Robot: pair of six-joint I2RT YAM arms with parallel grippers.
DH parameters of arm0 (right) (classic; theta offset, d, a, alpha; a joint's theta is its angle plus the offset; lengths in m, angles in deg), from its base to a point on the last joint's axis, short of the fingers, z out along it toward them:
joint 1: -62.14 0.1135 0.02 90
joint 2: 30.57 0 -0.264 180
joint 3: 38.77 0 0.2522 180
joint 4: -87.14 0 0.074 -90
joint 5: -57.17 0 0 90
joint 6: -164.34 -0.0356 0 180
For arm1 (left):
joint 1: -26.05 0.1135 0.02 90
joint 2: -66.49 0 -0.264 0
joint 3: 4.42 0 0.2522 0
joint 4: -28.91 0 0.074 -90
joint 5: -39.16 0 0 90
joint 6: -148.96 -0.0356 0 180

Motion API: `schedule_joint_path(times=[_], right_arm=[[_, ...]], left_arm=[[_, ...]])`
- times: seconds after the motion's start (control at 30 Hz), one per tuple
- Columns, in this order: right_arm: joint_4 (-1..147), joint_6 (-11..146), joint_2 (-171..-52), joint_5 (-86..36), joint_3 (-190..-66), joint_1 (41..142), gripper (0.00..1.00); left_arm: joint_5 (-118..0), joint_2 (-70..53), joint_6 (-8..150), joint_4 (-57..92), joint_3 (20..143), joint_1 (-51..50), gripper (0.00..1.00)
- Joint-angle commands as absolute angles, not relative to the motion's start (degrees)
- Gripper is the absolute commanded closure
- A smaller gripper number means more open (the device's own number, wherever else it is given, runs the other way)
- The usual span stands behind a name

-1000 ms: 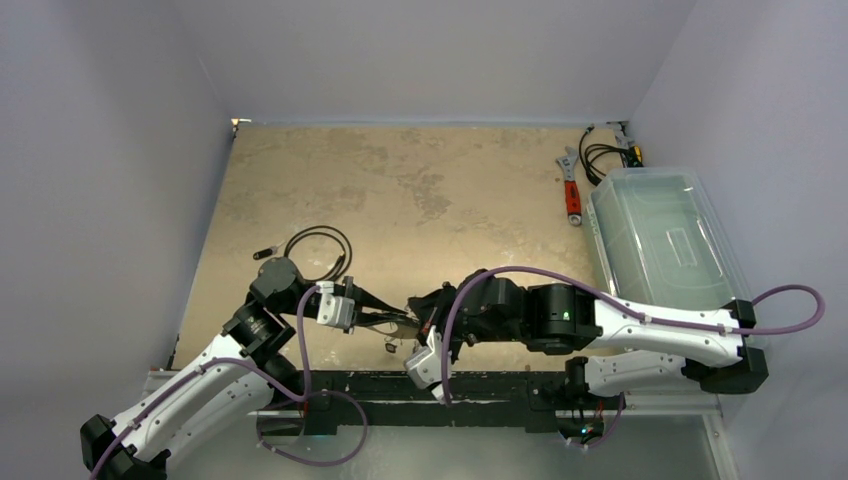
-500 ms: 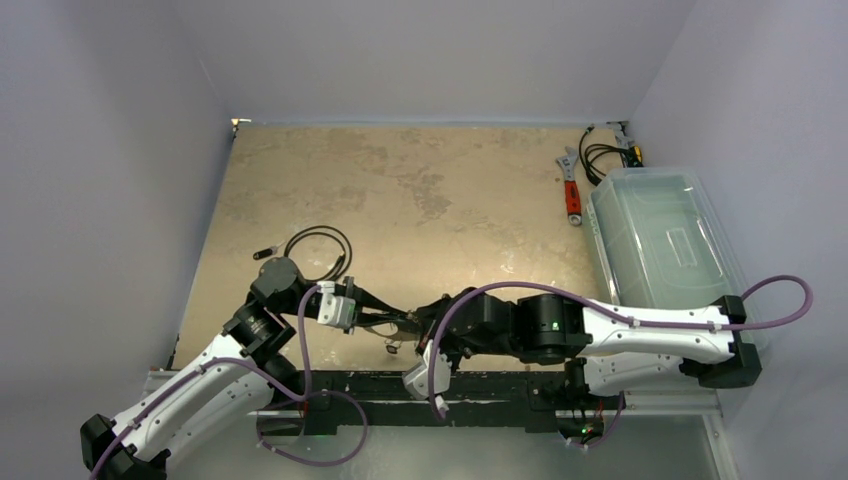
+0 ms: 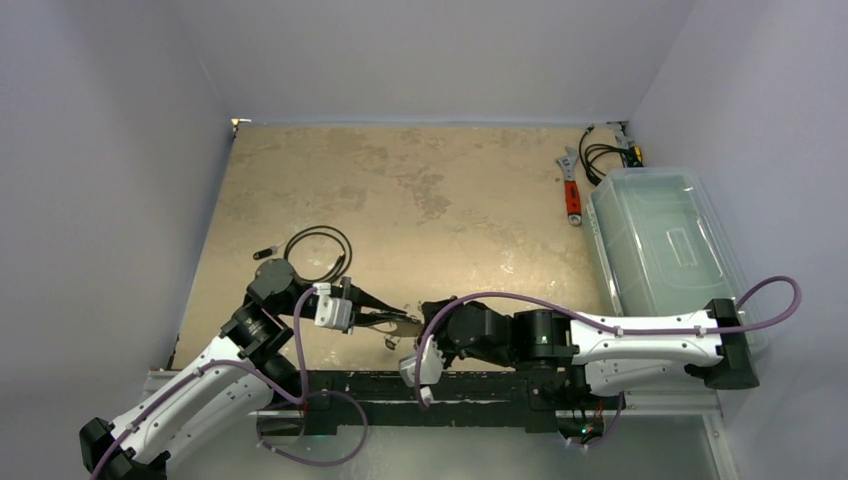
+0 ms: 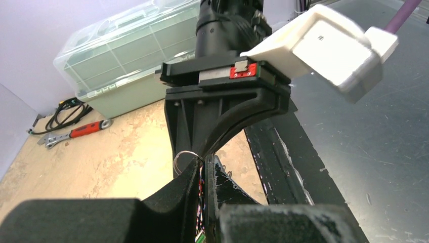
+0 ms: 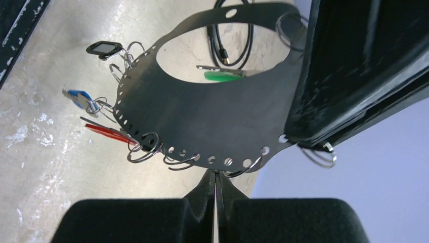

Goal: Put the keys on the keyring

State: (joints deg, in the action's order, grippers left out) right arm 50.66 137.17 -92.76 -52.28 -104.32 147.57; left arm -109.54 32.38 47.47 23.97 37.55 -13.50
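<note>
Clamping large flat grey hole-rimmed metal keyring (image 5: 202, 116) in left gripper (image 4: 202, 164) | right gripper (image 5: 215, 177) pressed shut, tips at its near rim | small colour-headed keys (image 5: 103, 131) dangle from rim holes beyond.

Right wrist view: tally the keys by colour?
black key: 1
blue key: 1
red key: 1
green key: 1
Total: 4
</note>
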Motion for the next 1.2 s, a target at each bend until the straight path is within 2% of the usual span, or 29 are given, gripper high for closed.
schedule_joint_path(times=[0.0,0.2,0.37,0.63,0.77,1.03,1.17], right_arm=[[65.09,132.37,-88.68,-56.82,-100.48,147.04,1.0],[79.95,128.95,-84.28,-54.01,-94.02,145.47,1.0],[85.88,109.19,-86.08,-46.41,-94.14,130.74,1.0],[69.6,82.13,-102.57,-40.23,-105.9,118.34,1.0],[62.59,69.63,-111.48,-33.08,-109.55,111.95,1.0],[58.47,63.82,-122.15,-28.36,-113.06,107.29,1.0],[59.74,65.31,-117.76,-28.37,-112.62,106.02,0.54]], left_arm=[[-110.21,32.91,47.67,27.32,38.67,-13.65,1.0],[-110.19,33.59,46.75,26.21,39.3,-13.68,1.0],[-109.66,34.12,45.21,24.68,39.83,-13.67,1.0],[-109.72,34.36,43.66,23.59,40.4,-13.68,1.0],[-109.85,34.49,43.22,23.47,40.3,-13.68,1.0],[-109.73,34.49,42.6,22.8,40.3,-13.66,1.0],[-110.79,34.2,42.61,22.56,40.38,-13.65,1.0]])
